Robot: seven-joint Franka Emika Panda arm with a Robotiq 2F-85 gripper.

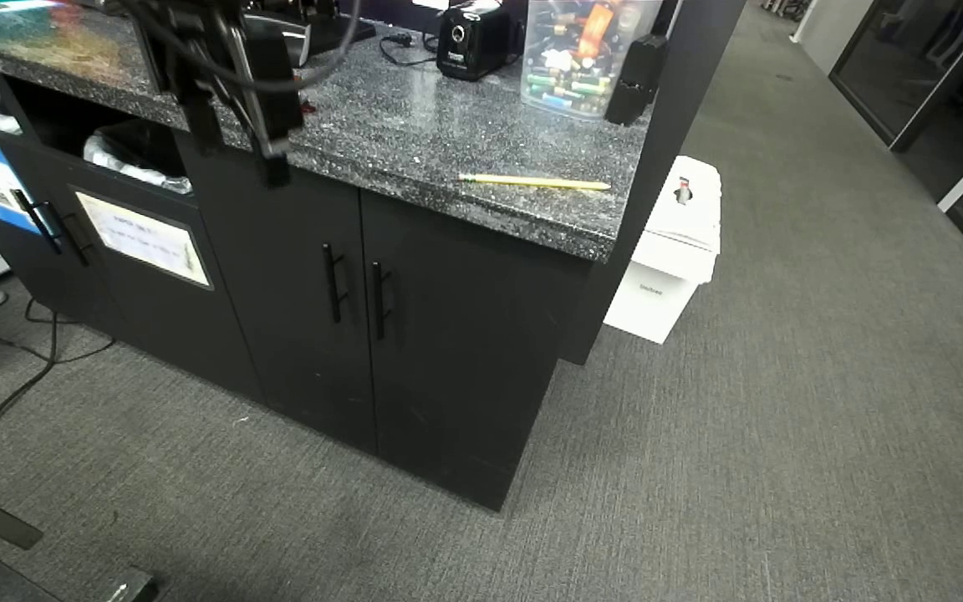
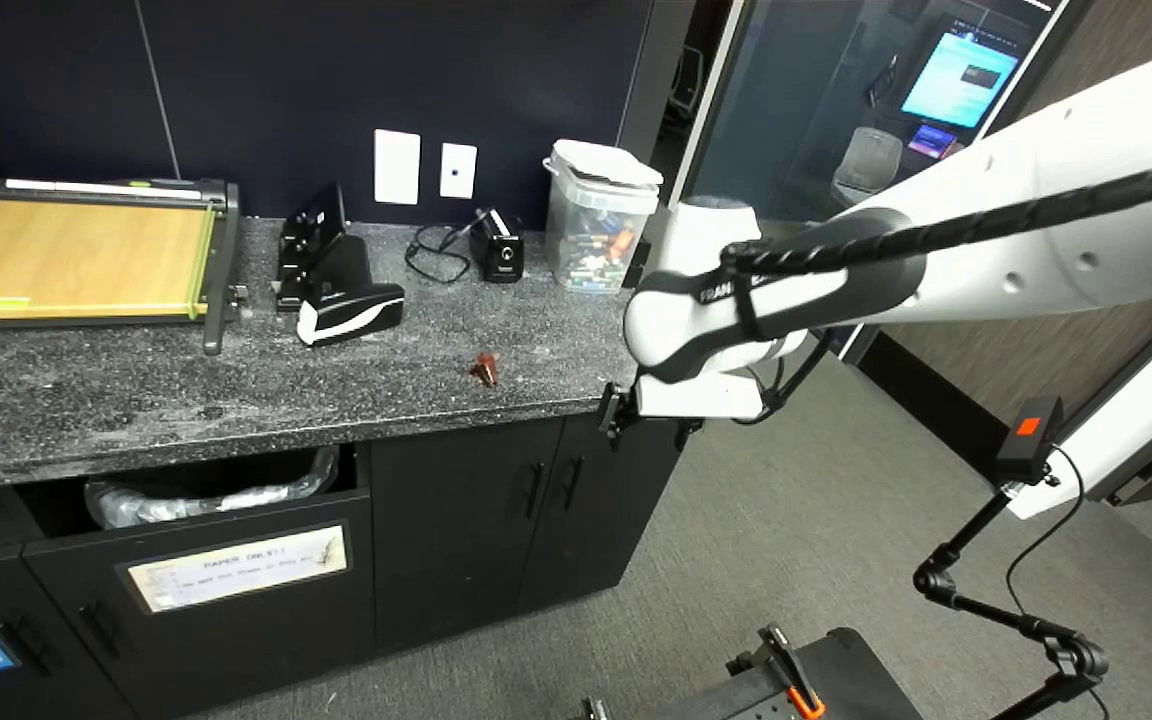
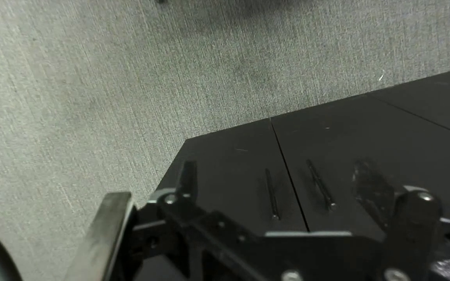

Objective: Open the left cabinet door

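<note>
Left cabinet door, below claw, apart

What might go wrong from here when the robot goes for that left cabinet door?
The left cabinet door has its bar handle close to the neighboring handle, so the open claw might catch the wrong one or both. In an exterior view, the claw overlaps the counter edge; the depth between them is unclear, but it could bump it on the way down.
</note>
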